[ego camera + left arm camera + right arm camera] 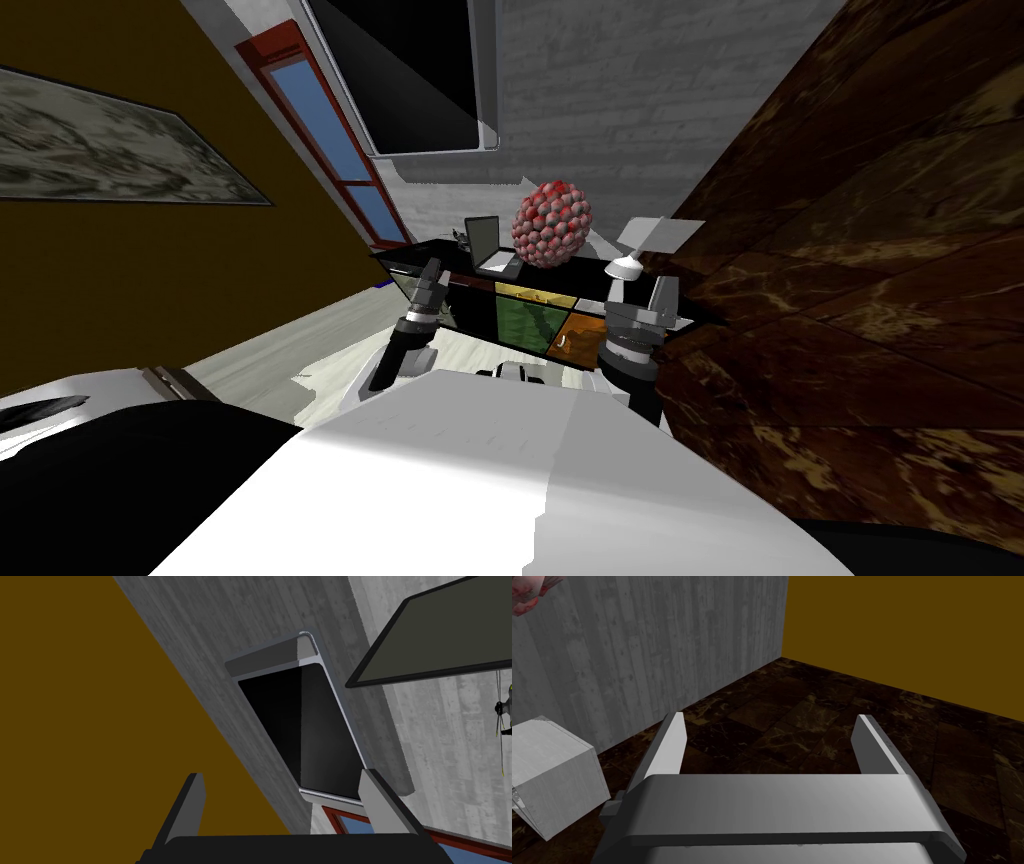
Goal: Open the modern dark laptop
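The laptop (490, 250) stands on a low dark cabinet (420, 262) against the grey back wall. Its grey lid is raised well off its pale base. My left gripper (432, 272) hovers in front of the cabinet's left end, short of the laptop, with its fingers open and empty (282, 776). A dark-rimmed grey panel (430, 636) off that gripper's side looks like the laptop's lid. My right gripper (660, 295) is raised near the cabinet's right end, open with nothing between its fingers (770, 717).
A red and white ball ornament (552, 224) sits right beside the laptop. A white lamp (640, 245) with a boxy shade (552, 771) stands by my right gripper. The cabinet's front has green (525, 320) and orange (575, 340) panels. A dark marble wall (860, 300) closes the right.
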